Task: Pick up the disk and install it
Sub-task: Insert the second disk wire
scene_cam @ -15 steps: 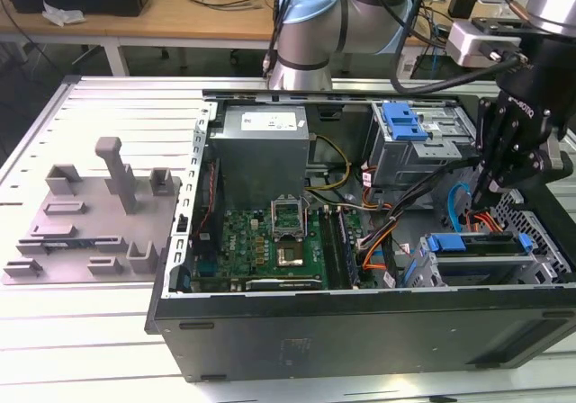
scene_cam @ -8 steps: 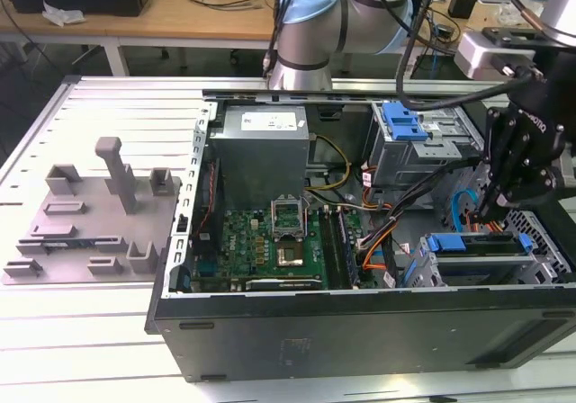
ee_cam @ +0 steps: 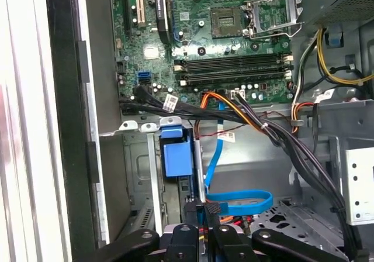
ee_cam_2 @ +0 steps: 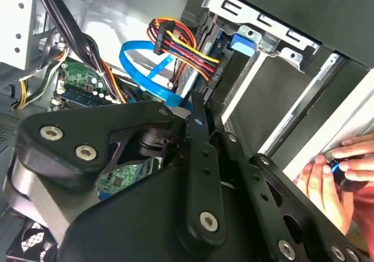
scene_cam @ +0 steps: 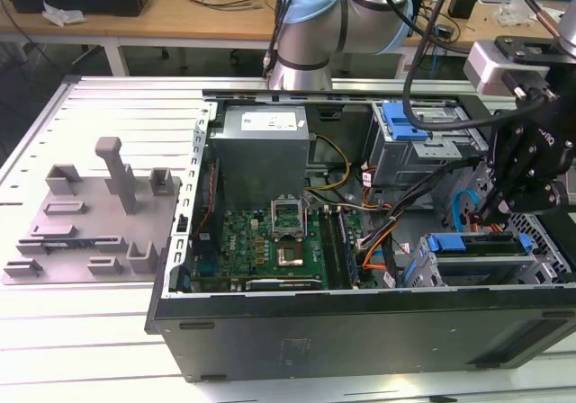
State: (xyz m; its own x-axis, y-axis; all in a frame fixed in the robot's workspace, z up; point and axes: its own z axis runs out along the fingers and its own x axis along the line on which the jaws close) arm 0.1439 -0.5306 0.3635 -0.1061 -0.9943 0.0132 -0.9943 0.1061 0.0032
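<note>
The disk lies in the lower drive cage at the exterior view's right of the open computer case, its blue rail on top. In the first wrist view the disk's blue rail sits inside that cage, close to the case wall. My black gripper hangs just above the disk's end. Its fingertips stand slightly apart, most likely with something held between them, right beside the rail's end. In the second wrist view the gripper points into the case near a blue cable.
A second cage with a ribbed blue tab stands behind. Motherboard, grey power supply box and loose cables crowd the case. A person's hands hold a small dark device beyond the case edge. A grey fixture plate lies at the exterior view's left.
</note>
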